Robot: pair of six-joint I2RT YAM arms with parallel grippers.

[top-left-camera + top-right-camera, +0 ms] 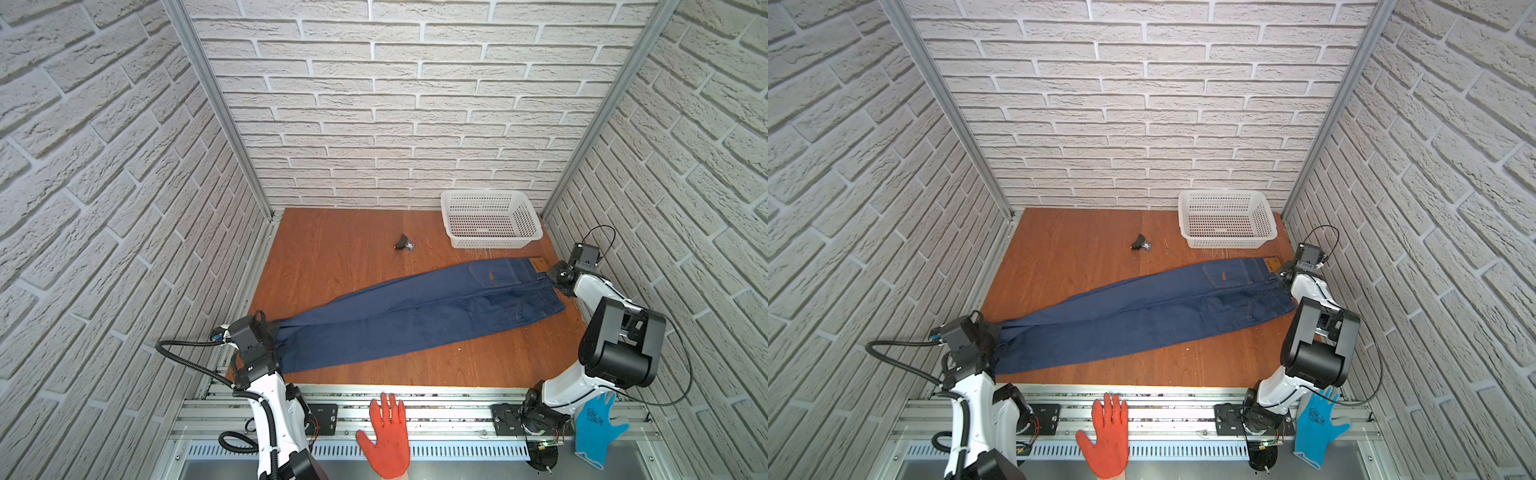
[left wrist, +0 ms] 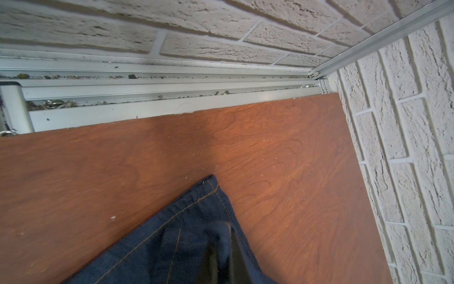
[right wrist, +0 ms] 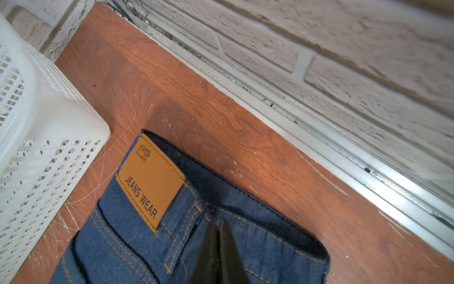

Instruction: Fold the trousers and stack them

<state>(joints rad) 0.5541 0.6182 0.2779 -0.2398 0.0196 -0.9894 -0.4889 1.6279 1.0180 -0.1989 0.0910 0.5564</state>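
The right gripper (image 3: 217,228) has its dark fingers pinched tight on the waistband of the trousers (image 1: 415,320), just past a belt loop. The left gripper (image 2: 221,236) is likewise closed on denim, at the stitched hem of a leg.

Between the two grips the jeans are held up, stretched in a long diagonal above the wooden table (image 1: 332,257), with the hems by the front-left corner and the waist close to the right-hand edge. In the right wrist view the waistband stops short of the aluminium rail, with a strip of bare wood between. Open board lies behind the legs and again in front of them (the widest stretch is at the back left, where only a small black object (image 1: 404,243) sits).

The white perforated basket (image 1: 494,242) stands in the back right corner, just beside the waist corner but not touching it. Inside I see only its own mesh floor.

The tan patch (image 3: 149,182) on the waistband reads "JEANS WEAR" under a small emblem. An orange glove (image 1: 388,436) and a blue glove (image 1: 596,424) rest at the front rail.
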